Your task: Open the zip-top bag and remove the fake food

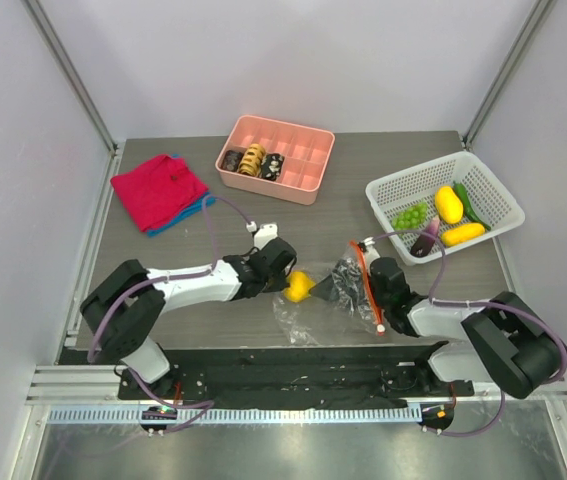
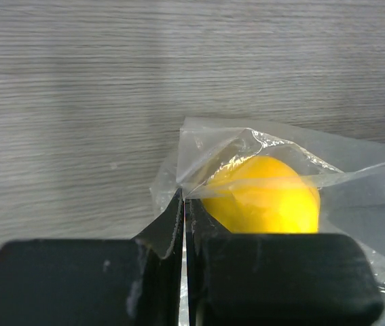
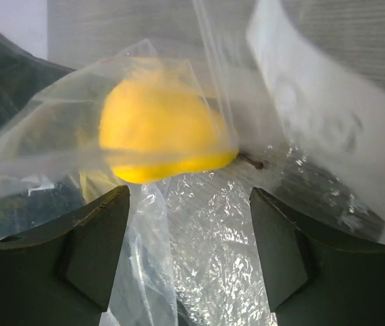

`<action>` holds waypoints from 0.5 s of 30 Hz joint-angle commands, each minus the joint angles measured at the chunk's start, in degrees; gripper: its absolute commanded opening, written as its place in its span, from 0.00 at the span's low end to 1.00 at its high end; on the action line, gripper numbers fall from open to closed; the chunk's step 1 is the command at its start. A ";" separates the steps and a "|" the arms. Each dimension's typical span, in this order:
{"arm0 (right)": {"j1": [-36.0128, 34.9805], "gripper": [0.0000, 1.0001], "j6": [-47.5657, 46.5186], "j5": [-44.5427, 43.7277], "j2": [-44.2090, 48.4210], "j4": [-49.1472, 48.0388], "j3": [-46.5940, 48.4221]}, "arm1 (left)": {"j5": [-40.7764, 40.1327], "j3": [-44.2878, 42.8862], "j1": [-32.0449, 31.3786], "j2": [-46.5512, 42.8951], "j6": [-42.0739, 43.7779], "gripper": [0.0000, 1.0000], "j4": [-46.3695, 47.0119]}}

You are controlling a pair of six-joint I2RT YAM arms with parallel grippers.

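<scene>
The clear zip-top bag (image 1: pixel 308 312) lies crumpled between the two arms, its orange-red zipper strip (image 1: pixel 368 287) on the right side. One yellow piece of fake food (image 1: pixel 299 287) sits inside it. My left gripper (image 1: pixel 284 279) is shut on a fold of the bag (image 2: pixel 219 146) beside the yellow piece (image 2: pixel 263 197). My right gripper (image 1: pixel 346 286) stands open at the bag's mouth. Bag film (image 3: pixel 212 238) lies between its fingers and the yellow piece (image 3: pixel 161 132) is just ahead of them. Other fake food lies in the white basket (image 1: pixel 395 190): green grapes (image 1: pixel 410 215), a purple eggplant (image 1: pixel 425 238) and yellow pieces (image 1: pixel 449 203).
A pink compartment tray (image 1: pixel 308 160) with dark and yellow patterned rolled-up socks stands at the back centre. A folded red cloth (image 1: pixel 160 190) lies at the back left. The white basket stands at the right, close to the side wall.
</scene>
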State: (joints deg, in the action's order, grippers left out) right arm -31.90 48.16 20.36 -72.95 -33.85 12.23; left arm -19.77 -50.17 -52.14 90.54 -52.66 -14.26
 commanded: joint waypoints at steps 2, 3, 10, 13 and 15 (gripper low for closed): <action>-0.35 0.80 -0.53 2.05 -3.86 -7.63 1.22 | 5.61 -2.91 0.11 3.76 -1.30 0.00 8.63; -0.36 0.81 -0.26 2.57 -4.56 -8.60 1.22 | 6.32 -3.35 -0.07 4.72 -1.39 0.00 8.81; -0.27 0.95 -0.17 3.02 -7.29 -13.35 1.30 | 7.20 -4.67 -1.74 6.92 -1.91 0.00 9.78; -0.35 1.00 -0.09 3.28 -9.22 -15.09 1.92 | 7.38 -4.67 -2.61 7.63 -2.35 0.00 10.57; -0.53 1.00 -0.26 3.37 -10.89 -17.03 2.10 | 7.73 -5.02 -3.23 8.16 -2.53 0.00 11.01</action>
State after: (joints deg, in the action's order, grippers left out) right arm -31.90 48.62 23.33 -81.25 -44.69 12.75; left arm -13.87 -52.90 -54.04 97.49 -53.91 -7.70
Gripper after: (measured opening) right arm 0.992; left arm 0.002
